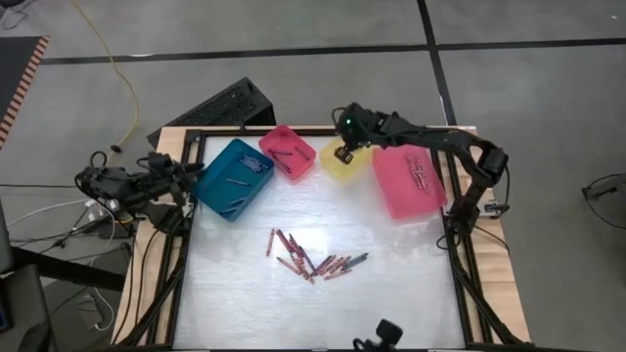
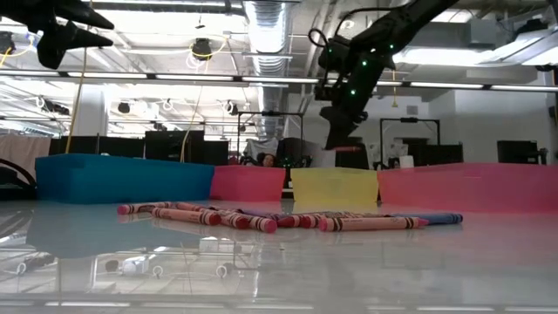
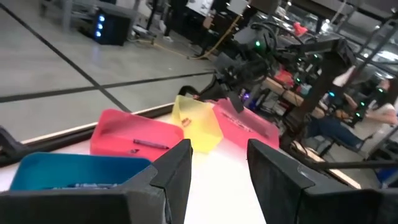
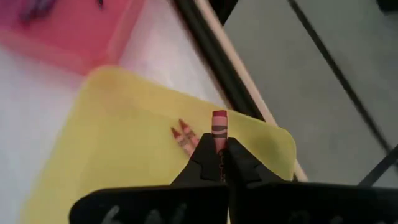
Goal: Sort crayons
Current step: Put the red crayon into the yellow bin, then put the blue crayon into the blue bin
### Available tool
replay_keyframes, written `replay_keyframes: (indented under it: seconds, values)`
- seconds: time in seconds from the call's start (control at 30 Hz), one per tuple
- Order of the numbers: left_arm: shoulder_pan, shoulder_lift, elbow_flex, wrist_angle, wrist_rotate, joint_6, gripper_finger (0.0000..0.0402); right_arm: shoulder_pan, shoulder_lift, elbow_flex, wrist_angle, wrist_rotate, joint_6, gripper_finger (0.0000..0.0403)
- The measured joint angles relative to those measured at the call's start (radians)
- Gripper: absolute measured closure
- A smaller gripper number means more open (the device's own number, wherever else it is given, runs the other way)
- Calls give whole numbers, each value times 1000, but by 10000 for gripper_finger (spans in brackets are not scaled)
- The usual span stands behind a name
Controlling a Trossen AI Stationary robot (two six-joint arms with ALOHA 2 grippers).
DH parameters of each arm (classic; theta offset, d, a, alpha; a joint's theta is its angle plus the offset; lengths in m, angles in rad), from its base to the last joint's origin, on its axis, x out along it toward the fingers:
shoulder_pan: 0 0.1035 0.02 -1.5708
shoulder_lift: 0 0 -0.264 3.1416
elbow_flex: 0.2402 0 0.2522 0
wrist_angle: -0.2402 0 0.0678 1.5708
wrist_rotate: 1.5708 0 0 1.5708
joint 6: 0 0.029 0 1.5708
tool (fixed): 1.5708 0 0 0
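Grey floor (image 1: 293, 29), ceiling ducts (image 2: 270, 26) overhead.

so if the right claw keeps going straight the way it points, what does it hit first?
Probably the floor of the small yellow plastic bin. The right claw, shut on a red crayon, hangs above it, pointing down into it. Two red crayons lie near that line; depth is unclear.

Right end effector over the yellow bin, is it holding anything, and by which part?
Yes. The right end effector pinches a red crayon near one end, the rest sticking out past the fingertips above the yellow bin. The left end effector holds nothing.
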Motion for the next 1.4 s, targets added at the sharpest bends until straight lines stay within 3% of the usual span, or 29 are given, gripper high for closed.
replay_keyframes:
  seconds: [0.1, 0.27, 0.57, 0.77, 1.1, 1.3, 1.4]
  values:
    - [0, 0, 0, 1, -32, -22, 256, -37, 2, -1, -9, -36, -144, 401]
    - [0, 0, 0, 1, -83, -35, 256, -80, 43, -1, -29, -243, -329, 401]
    - [0, 0, 0, 1, -96, -37, 256, -67, 148, -1, -31, -261, -484, 399]
    - [0, 0, 0, 2, -132, -33, 256, -63, 164, 3, -33, -260, -466, 375]
    - [0, 0, 0, 1, -129, -26, 256, -41, 164, 171, -226, -258, -364, 268]
    - [0, 0, 0, 1, -97, -26, 256, 65, 143, 314, -405, -374, -210, 254]
    - [0, 0, 0, 2, -73, -26, 256, 162, 120, 309, -452, -418, -149, 255]
